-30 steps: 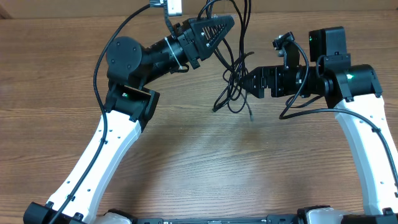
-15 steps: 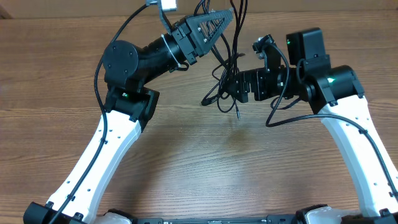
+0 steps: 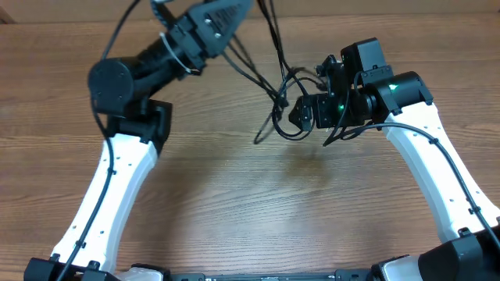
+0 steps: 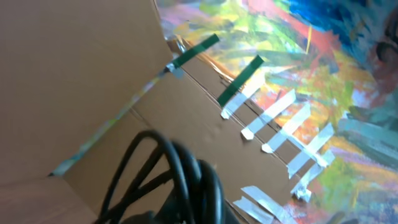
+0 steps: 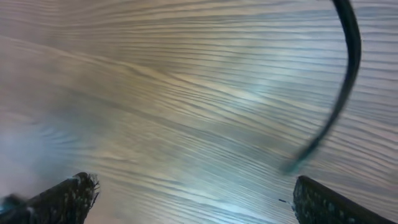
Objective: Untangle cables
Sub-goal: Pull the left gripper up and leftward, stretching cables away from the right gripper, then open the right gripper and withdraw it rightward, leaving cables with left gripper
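The cables [image 3: 280, 97] are thin black cords hanging in a loose tangle above the table, strands running up to the top edge. My left gripper [image 3: 244, 8] is raised at the top of the overhead view, shut on their upper strands. In the left wrist view the cables [image 4: 186, 180] bunch across the bottom and hide the fingers. My right gripper [image 3: 299, 115] sits just right of the tangle, open. In the right wrist view its fingertips [image 5: 68, 199] stand far apart with nothing between them, and one cable [image 5: 345, 81] dangles at the upper right, its end near the right finger.
The wooden table [image 3: 234, 203] lies under both arms. Thicker black wires [image 3: 355, 133] loop off the right arm. The left wrist view looks at a cardboard wall [image 4: 74, 74] and a colourful painted sheet [image 4: 298, 56] fixed with tape.
My left arm has lifted and swung left, pulling the cables up with it. The right arm has moved lower beside the hanging tangle, still open.
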`<state>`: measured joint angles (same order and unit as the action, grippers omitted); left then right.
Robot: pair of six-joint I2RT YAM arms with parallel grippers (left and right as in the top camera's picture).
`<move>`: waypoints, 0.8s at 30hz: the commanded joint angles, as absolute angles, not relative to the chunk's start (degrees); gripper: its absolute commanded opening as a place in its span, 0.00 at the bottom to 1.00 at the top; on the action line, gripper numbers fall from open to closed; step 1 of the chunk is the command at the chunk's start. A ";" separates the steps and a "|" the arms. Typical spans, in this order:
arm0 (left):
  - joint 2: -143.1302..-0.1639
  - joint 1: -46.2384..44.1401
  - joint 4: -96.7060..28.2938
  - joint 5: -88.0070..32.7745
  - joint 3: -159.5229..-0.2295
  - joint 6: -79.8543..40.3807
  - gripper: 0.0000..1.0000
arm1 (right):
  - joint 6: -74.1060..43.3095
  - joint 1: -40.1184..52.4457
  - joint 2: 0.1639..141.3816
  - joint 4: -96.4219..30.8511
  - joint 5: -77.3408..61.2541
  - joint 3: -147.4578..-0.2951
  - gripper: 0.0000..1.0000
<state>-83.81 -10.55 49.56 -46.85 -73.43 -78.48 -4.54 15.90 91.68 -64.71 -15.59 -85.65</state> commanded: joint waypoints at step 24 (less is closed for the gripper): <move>-83.13 10.17 53.87 -52.29 -74.02 -85.30 0.04 | -6.00 10.68 91.77 -68.34 3.79 -85.45 1.00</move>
<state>-83.81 6.76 53.19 -54.50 -73.43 -85.38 -5.61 13.13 91.68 -68.03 1.13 -85.65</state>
